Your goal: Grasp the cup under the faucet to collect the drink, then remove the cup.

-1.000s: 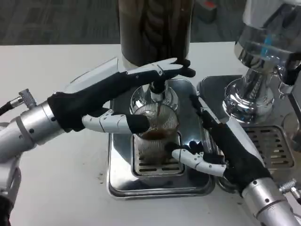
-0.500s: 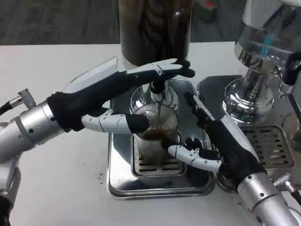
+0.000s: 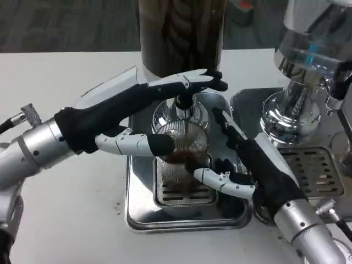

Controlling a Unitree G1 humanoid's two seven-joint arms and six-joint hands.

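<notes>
Your clear cup [image 3: 181, 157] sitting on the drip tray [image 3: 143, 217] under the faucet [image 3: 184, 107], dark drink pouring in, left hand [image 3: 129, 118] up at the faucet, right hand [image 3: 247, 165] spread, just beside the cup.

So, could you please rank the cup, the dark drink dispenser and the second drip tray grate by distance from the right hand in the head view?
1. Cup: just left of the right hand, fingers beside it.
2. Second drip tray grate: right of the hand.
3. Dark drink dispenser: farthest, at the back.
</notes>
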